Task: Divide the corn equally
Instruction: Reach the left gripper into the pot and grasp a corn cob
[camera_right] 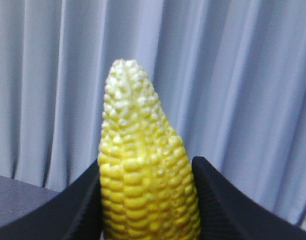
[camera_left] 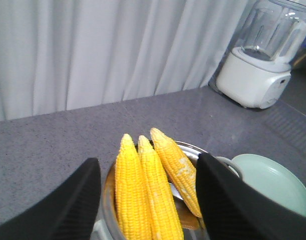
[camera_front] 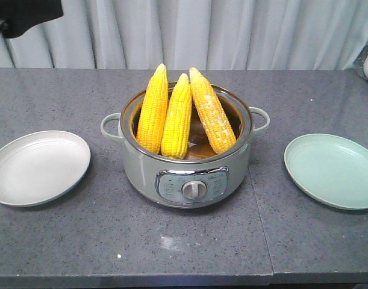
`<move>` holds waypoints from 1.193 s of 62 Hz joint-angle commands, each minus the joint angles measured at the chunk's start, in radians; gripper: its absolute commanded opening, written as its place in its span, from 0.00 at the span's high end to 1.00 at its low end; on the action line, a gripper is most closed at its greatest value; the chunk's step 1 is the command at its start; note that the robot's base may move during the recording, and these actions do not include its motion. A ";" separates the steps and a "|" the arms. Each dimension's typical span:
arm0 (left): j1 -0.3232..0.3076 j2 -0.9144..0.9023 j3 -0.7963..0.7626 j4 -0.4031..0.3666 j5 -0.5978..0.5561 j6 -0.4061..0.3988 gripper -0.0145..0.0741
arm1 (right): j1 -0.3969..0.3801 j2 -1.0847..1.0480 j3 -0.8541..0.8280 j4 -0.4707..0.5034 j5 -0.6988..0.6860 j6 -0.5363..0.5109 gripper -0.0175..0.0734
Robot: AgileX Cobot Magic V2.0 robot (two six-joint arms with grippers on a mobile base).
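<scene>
Right gripper [camera_right: 145, 200] clenched on yellow corn cob [camera_right: 142, 160]; left gripper [camera_left: 150, 187] released above three cobs [camera_front: 176, 117] in grey-green pot [camera_front: 141, 174].

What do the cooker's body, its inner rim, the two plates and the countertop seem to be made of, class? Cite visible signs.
Cooker body: pale green, smooth, soft sheen; painted metal or plastic. Inner rim: mirror-bright, likely polished steel. White plate and green plate: even satin colour; ceramic or melamine, unclear. Countertop: grey, speckled; stone or stone-look laminate.
</scene>
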 commanded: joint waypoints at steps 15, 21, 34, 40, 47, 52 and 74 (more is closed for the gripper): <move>-0.205 0.255 -0.279 0.432 -0.012 -0.399 0.37 | -0.043 -0.027 -0.024 -0.147 0.014 0.089 0.81; -0.243 0.333 -0.344 0.548 -0.006 -0.498 0.37 | -0.043 -0.027 -0.022 -0.159 0.013 0.101 0.81; -0.326 0.494 -0.500 0.774 0.047 -0.637 0.37 | -0.043 -0.020 -0.022 -0.166 0.015 0.101 0.81; -0.347 0.548 -0.561 0.843 0.097 -0.662 0.37 | -0.043 -0.019 -0.022 -0.167 0.023 0.101 0.81; -0.357 0.589 -0.594 0.879 0.103 -0.680 0.37 | -0.043 -0.011 -0.022 -0.167 0.037 0.101 0.81; -0.358 0.606 -0.599 0.899 0.122 -0.682 0.37 | -0.043 -0.007 -0.022 -0.167 0.040 0.101 0.81; -0.360 0.620 -0.599 0.897 0.123 -0.731 0.36 | -0.043 -0.007 -0.022 -0.167 0.040 0.101 0.81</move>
